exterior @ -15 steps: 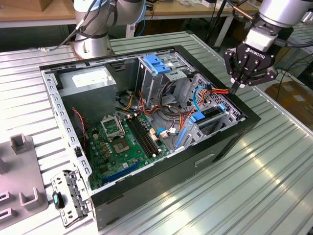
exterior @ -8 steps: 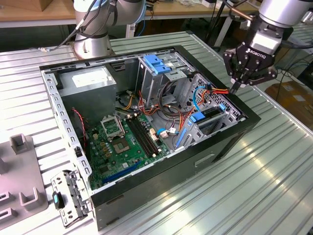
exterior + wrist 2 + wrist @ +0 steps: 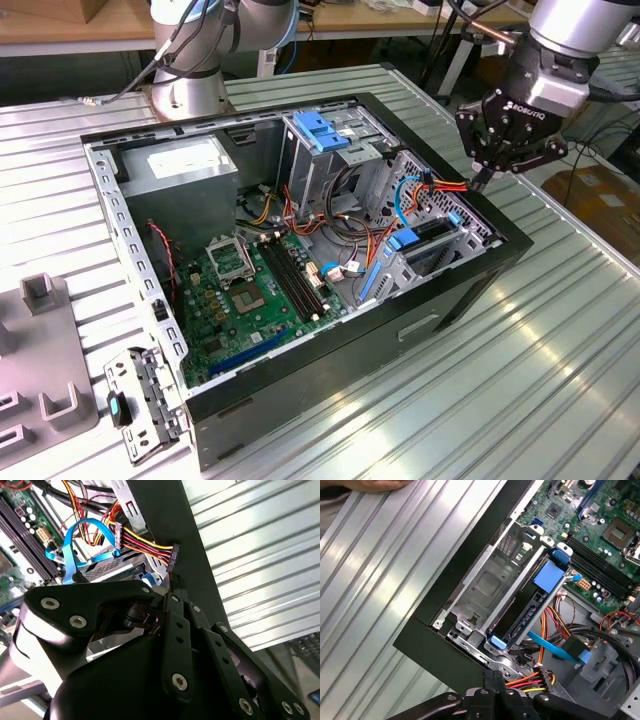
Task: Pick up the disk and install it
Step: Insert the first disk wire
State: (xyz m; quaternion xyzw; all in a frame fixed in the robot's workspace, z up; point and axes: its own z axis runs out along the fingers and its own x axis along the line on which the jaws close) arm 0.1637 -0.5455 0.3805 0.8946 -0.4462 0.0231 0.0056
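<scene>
The disk (image 3: 432, 232) sits on edge in the grey drive cage at the open computer case's corner on the exterior view's right. In the first wrist view the disk (image 3: 530, 612) is a black strip with blue rail tabs at both ends. My gripper (image 3: 483, 176) hangs over the case rim beside that cage with its fingers shut. In both wrist views the fingertips (image 3: 170, 587) meet right at the black power connector (image 3: 172, 559) on red, yellow and orange wires. Whether they pinch the connector (image 3: 492, 676) is unclear. A blue flat cable (image 3: 80, 540) loops beside the disk.
The black case rim (image 3: 300, 365) encloses a green motherboard (image 3: 250, 290), a grey power supply box (image 3: 180, 165) and a blue latch (image 3: 325, 130) on a taller cage. A second arm's base (image 3: 190, 90) stands behind. Grey fixtures (image 3: 45, 370) and a loose bracket (image 3: 140, 405) lie at the exterior view's left. A hand (image 3: 375, 484) rests on the ribbed table.
</scene>
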